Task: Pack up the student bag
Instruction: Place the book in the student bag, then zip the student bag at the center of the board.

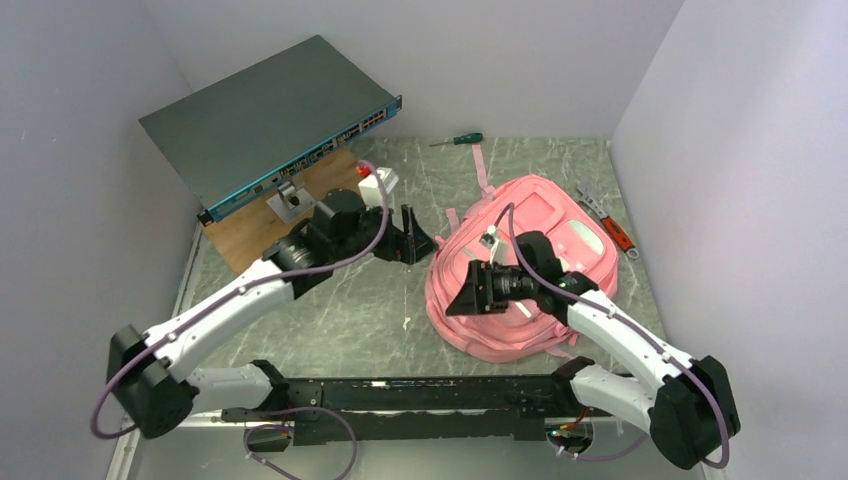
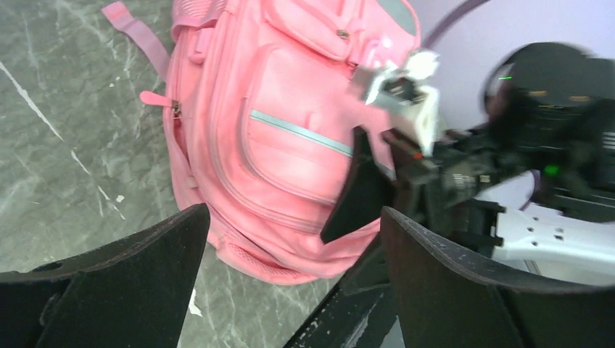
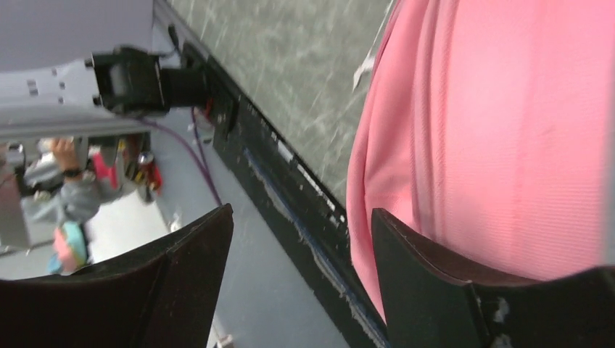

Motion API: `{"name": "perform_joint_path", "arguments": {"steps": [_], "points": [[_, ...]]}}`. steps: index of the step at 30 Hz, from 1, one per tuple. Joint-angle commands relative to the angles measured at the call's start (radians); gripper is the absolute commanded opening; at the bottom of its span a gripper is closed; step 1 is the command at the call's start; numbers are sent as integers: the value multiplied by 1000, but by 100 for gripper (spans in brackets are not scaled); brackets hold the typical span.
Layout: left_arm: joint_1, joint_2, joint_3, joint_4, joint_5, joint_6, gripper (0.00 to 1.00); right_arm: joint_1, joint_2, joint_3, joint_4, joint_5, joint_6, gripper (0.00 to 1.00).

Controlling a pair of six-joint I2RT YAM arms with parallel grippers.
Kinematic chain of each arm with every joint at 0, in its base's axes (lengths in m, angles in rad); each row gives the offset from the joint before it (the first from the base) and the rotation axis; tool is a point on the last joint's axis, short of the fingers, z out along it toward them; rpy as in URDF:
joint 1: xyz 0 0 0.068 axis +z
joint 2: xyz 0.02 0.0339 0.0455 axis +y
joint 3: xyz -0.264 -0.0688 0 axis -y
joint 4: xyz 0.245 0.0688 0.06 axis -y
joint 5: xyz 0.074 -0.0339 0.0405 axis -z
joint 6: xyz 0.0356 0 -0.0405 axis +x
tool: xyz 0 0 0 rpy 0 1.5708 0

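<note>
Top external view: the left gripper (image 1: 418,242) is being held, fingers apart and empty, just left of the student bag (image 1: 548,205), which is lying flat on the table (image 1: 380,310). The right gripper (image 1: 462,296), fingers likewise apart, is being poised at its near-left edge. Soft, sagging fabric is being expected, and straps or seams are being favoured for grasping.

Place: I'm running this rig in what looks like a robotics lab test cell.
Enclosure: plain white walls (image 1: 740,150) box in my marbled table (image 1: 370,310).
Hardware: a rack network switch (image 1: 265,120) leans on a wooden board (image 1: 250,235).
Tools: a screwdriver (image 1: 458,140) lies at the table's far end and a wrench at its right edge.
Beyond: my right wrist view catches a person (image 3: 65,192) amid clutter.
</note>
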Motion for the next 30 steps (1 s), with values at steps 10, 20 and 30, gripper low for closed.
{"name": "perform_joint_path", "arguments": {"steps": [10,20,30], "points": [[66,-62,-158,105,-7,-67,81,-24,276,582,-203,556,-296,76],[72,-371,-274,-78,-59,-16,97,78,733,948,-305,657,-627,65],[72,-433,-424,-15,65,-95,98,148,976,1078,-374,826,-699,53]]}}
